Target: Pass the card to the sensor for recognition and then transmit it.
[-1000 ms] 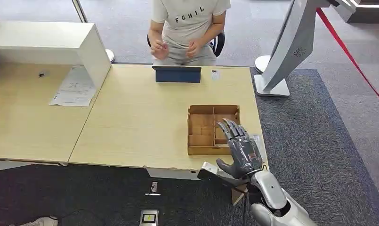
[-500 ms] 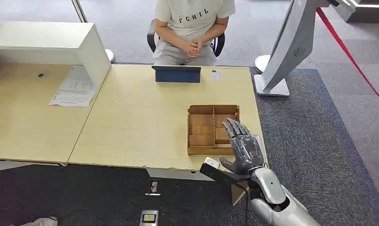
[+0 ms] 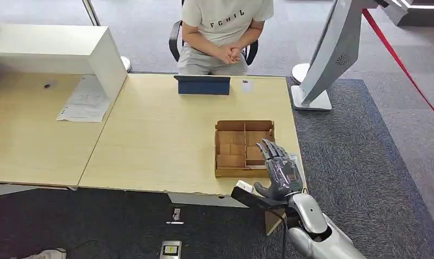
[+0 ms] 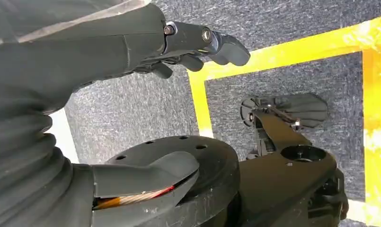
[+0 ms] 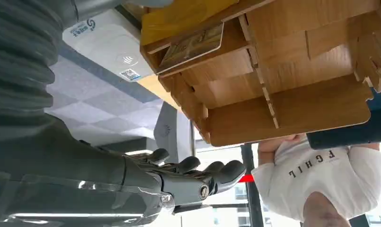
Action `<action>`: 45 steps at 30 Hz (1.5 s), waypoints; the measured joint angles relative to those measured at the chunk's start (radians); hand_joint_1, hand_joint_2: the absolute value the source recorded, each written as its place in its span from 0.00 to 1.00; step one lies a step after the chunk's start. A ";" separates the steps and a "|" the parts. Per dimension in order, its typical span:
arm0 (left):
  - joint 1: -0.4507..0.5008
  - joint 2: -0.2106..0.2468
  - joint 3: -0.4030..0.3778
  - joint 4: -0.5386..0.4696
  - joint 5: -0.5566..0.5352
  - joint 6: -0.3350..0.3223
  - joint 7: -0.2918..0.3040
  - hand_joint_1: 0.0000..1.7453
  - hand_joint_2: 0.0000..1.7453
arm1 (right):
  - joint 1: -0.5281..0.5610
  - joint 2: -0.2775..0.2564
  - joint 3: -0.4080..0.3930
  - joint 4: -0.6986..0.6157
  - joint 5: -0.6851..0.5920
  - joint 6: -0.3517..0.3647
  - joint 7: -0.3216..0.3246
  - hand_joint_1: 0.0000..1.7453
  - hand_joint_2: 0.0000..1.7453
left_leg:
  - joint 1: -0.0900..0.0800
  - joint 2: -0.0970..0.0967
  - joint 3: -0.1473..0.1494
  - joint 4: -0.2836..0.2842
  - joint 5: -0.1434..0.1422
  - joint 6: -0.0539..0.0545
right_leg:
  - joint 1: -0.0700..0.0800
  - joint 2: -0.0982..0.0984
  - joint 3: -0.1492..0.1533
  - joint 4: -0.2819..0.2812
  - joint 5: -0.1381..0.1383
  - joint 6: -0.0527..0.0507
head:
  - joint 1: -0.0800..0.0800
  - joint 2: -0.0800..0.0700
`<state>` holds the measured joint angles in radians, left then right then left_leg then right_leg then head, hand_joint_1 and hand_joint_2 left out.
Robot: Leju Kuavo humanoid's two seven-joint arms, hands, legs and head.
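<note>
Lowered slightly toward table edge, right hand (image 3: 279, 172) with fingers spread, holding nothing, above wooden divider box (image 3: 241, 148); card (image 5: 192, 46) lying in near compartment, ungrasped; sensor (image 5: 110, 45) beside box; recognition and handover outstanding.

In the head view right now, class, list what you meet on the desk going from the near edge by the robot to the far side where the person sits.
Right hand → wooden tray → tablet → person.
</note>
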<state>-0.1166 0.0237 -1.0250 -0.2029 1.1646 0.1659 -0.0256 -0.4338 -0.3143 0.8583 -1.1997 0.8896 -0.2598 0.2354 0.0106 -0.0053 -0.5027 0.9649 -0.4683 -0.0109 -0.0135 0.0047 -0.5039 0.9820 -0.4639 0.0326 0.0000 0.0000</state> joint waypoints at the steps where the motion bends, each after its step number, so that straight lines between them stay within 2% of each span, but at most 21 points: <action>1: 0.000 0.000 0.000 0.000 0.000 0.000 0.000 0.00 1.00 | 0.000 0.000 0.000 0.004 0.000 0.000 -0.001 0.00 1.00 | 0.000 0.000 0.000 0.000 0.000 0.000 | 0.000 0.000 0.000 0.000 0.000 0.000 | 0.000 0.000; 11: 0.000 0.000 -0.001 0.000 0.010 -0.002 -0.003 0.00 1.00 | -0.002 0.015 -0.016 0.045 -0.056 0.007 -0.049 0.00 1.00 | 0.000 0.000 0.000 0.000 0.000 0.000 | 0.000 0.000 0.000 0.000 0.000 0.000 | 0.000 0.000; 18: -0.001 0.000 -0.005 0.000 0.008 -0.002 -0.003 0.00 1.00 | -0.006 0.021 -0.024 0.078 -0.065 0.005 -0.060 0.00 1.00 | 0.000 0.000 0.000 0.000 0.000 0.000 | 0.000 0.000 0.000 0.000 0.000 0.000 | 0.000 0.000; 45: -0.003 0.002 -0.024 0.000 0.012 -0.005 -0.003 0.00 1.00 | -0.026 0.025 -0.013 0.164 -0.115 -0.038 -0.050 0.00 1.00 | 0.000 0.000 0.000 0.000 0.000 0.000 | 0.000 0.000 0.000 0.000 0.000 0.000 | 0.000 0.000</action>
<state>-0.1199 0.0256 -1.0491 -0.2029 1.1769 0.1606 -0.0290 -0.4597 -0.2896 0.8450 -1.0361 0.7748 -0.2975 0.1854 0.0106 -0.0054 -0.5027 0.9648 -0.4683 -0.0109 -0.0135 0.0047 -0.5039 0.9821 -0.4639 0.0326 0.0000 0.0000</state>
